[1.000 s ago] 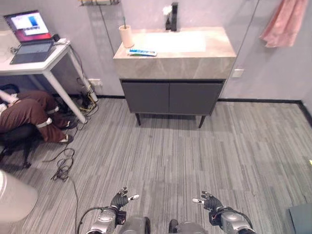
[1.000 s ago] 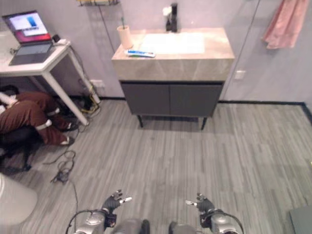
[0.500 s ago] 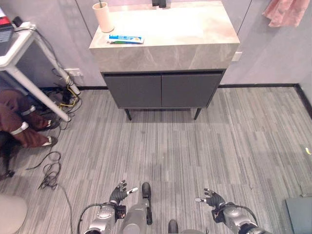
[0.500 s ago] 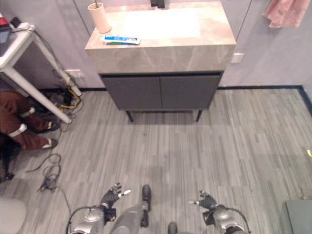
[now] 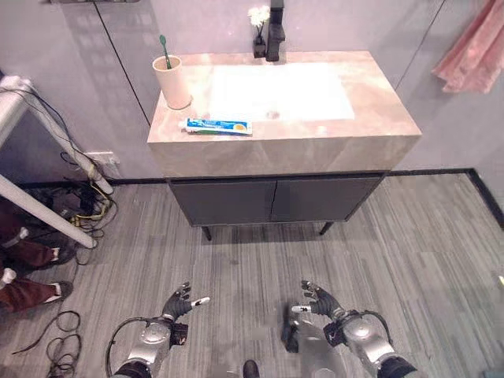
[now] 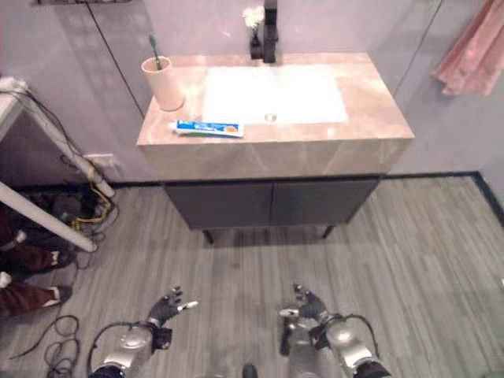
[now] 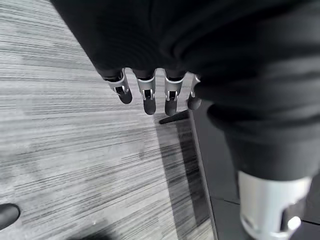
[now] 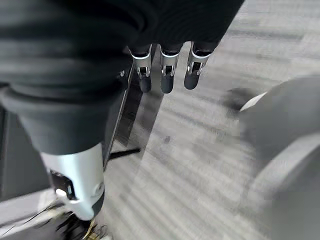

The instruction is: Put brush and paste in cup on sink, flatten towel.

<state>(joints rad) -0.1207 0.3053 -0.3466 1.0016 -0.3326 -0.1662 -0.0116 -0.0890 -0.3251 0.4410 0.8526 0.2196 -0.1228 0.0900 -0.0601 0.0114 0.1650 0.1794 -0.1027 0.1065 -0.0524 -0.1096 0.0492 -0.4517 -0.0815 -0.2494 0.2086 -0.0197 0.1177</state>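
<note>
Beige cup [image 5: 172,81] holding toothbrush [image 5: 164,51]; toothpaste [image 5: 219,126] beside it; sink now nearer; left hand [image 5: 175,305], right hand [image 5: 319,300] spread, empty.

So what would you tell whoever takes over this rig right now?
Left robot hand and right robot hand: both open and empty, low over the floor in front of the sink cabinet.
Green toothbrush already stands in the beige cup at the counter's back left corner.
Toothpaste tube lies flat on the counter in front of the cup, not yet in it.
Pink towel hangs on the wall to the right of the sink, untouched.
Left to do: put the paste in the cup, then flatten the towel.
</note>
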